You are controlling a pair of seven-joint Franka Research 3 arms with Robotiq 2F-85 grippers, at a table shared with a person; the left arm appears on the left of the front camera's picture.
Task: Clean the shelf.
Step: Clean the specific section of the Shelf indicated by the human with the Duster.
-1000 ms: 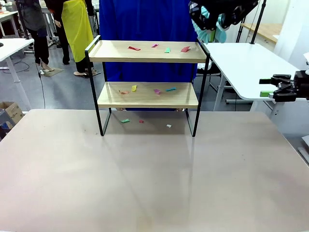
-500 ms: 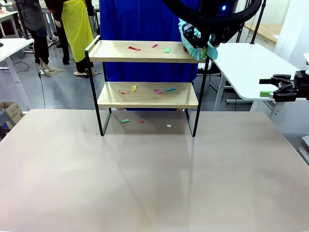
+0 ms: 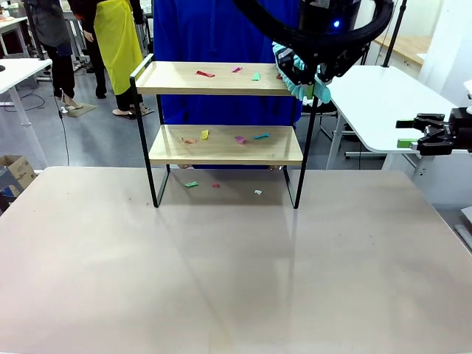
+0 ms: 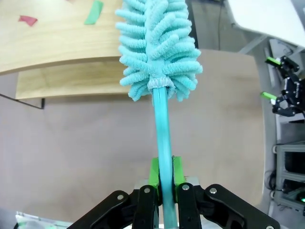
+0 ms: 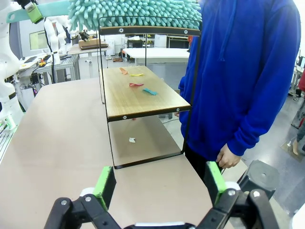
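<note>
While left gripper (image 4: 162,168) pinches duster (image 4: 158,45) handle tight between green pads, fluffy teal head lies at right end of shelf (image 3: 173,79) top board; touching or just above, cannot tell. Paper scraps (image 3: 205,74) lie leftward along same board, so sweep likely follows board's long axis. Left arm nearer. Right gripper (image 3: 415,137) well off shelf's right side, jaws spread, empty. Shelf stands on tabletop (image 3: 236,273), person (image 3: 221,33) just behind shelf.
</note>
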